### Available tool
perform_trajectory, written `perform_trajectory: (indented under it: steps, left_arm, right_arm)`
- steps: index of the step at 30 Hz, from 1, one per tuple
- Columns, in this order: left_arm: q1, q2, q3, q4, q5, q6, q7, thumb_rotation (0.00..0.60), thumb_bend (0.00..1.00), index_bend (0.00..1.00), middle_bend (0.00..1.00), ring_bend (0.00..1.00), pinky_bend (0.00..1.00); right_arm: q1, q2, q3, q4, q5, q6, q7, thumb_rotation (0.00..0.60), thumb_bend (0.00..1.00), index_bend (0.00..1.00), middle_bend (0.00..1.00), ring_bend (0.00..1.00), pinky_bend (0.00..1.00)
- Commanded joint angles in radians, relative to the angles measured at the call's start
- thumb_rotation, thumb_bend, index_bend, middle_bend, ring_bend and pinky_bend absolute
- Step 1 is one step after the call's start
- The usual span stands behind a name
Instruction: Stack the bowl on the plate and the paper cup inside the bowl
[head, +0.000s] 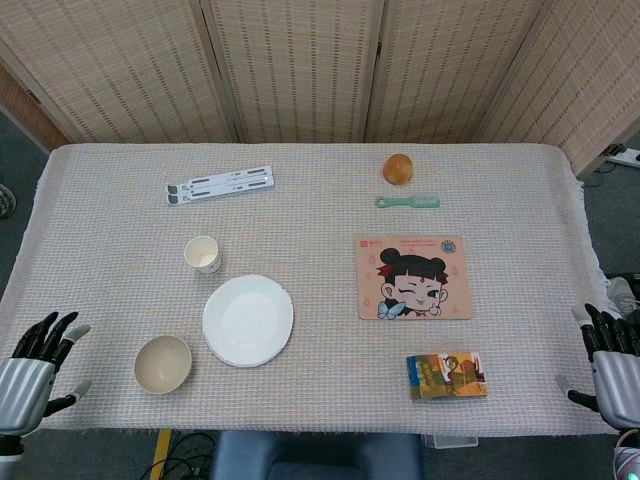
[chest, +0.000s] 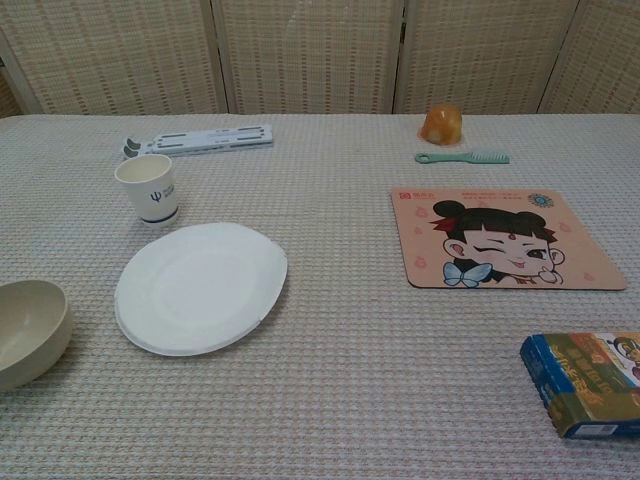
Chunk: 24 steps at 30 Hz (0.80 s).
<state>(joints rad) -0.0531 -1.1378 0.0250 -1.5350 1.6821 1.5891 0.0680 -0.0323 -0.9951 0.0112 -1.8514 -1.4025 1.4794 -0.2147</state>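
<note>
A white plate (head: 248, 320) (chest: 200, 286) lies left of the table's middle. A beige bowl (head: 163, 364) (chest: 25, 331) stands upright just left and nearer of it, empty. The white paper cup (head: 203, 255) (chest: 149, 189) stands upright behind the plate, apart from it. My left hand (head: 35, 366) hovers at the table's near left corner, fingers spread, holding nothing, well left of the bowl. My right hand (head: 610, 363) sits at the near right edge, fingers apart and empty. Neither hand shows in the chest view.
A cartoon mouse pad (head: 414, 277) (chest: 503, 238) lies right of centre, a colourful box (head: 446, 376) (chest: 590, 384) nearer. A green comb (head: 407, 202) (chest: 462, 157), an orange fruit (head: 399, 168) (chest: 441, 124) and a white folding stand (head: 219, 184) (chest: 200, 139) sit toward the back.
</note>
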Motion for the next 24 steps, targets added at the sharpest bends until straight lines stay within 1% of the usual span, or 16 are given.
perform_trajectory:
  steps: [1, 14, 20, 24]
  left_arm:
    - [-0.002, -0.003, 0.001, 0.001, -0.002, -0.006, 0.002, 0.6, 0.2, 0.22, 0.12, 0.0, 0.16]
    - [-0.017, -0.009, 0.009, -0.005, 0.006, -0.032, 0.002, 0.6, 0.2, 0.22, 0.12, 0.0, 0.16]
    - [-0.023, -0.009, 0.028, -0.041, 0.019, -0.059, 0.027, 0.6, 0.2, 0.23, 0.12, 0.0, 0.16]
    - [-0.022, -0.022, 0.043, -0.062, 0.024, -0.077, 0.055, 0.6, 0.2, 0.26, 0.12, 0.0, 0.16]
  right_arm:
    - [-0.002, 0.002, 0.001, -0.001, 0.0, 0.005, 0.004, 0.6, 0.22, 0.0, 0.0, 0.0, 0.0]
    - [-0.021, 0.007, -0.001, -0.003, -0.02, 0.04, 0.017, 0.6, 0.22, 0.0, 0.0, 0.0, 0.0]
    - [-0.008, 0.005, 0.006, 0.006, -0.022, 0.023, 0.032, 0.6, 0.22, 0.0, 0.0, 0.0, 0.0]
    - [0.006, 0.01, 0.014, 0.019, -0.009, -0.004, 0.057, 0.6, 0.22, 0.0, 0.0, 0.0, 0.0]
